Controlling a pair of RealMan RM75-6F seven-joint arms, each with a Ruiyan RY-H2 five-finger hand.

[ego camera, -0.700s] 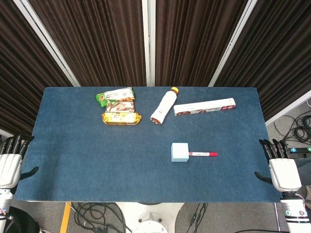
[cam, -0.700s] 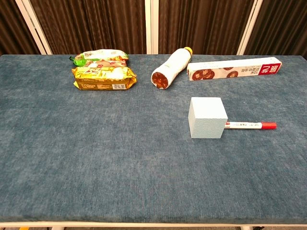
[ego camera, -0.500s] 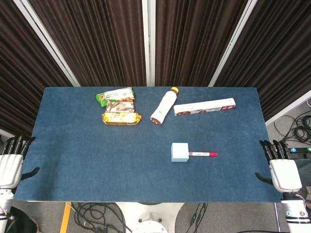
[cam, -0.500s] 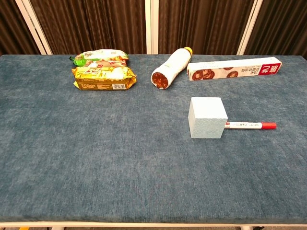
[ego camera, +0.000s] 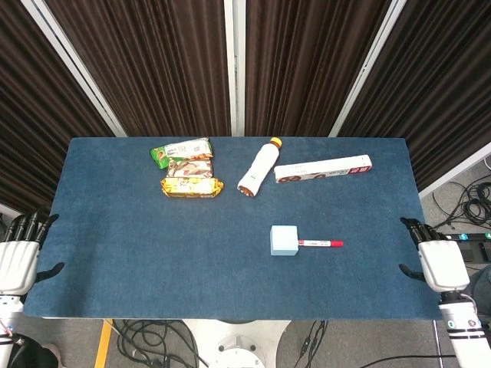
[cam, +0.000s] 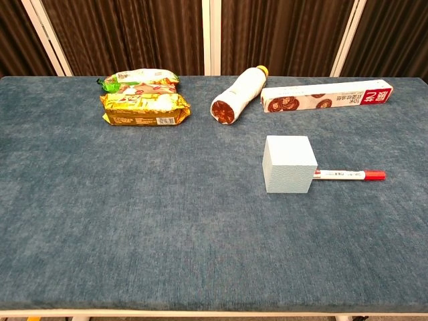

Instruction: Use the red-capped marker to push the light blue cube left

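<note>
Beside cube (ego camera: 284,240) right face: marker (ego camera: 320,244) | table (ego camera: 115,261) left bare

Left hand (ego camera: 17,259): white moulded shell over the back of the palm, smooth and slightly glossy, rounded at the edges. Fingers (ego camera: 29,225) black, slender, segmented. A separate black thumb projects from the side of the shell. Wrist below the shell is white, partly cut off by the frame edge.

Right hand (ego camera: 433,262): same build, with a white palm shell, black fingers (ego camera: 412,227) and a black thumb on the inner side. Below the shell sits a white cylindrical wrist section ringed by a dark band carrying small markings, too small to read. Forearm beyond it is white.

Neither hand appears in the chest view.
</note>
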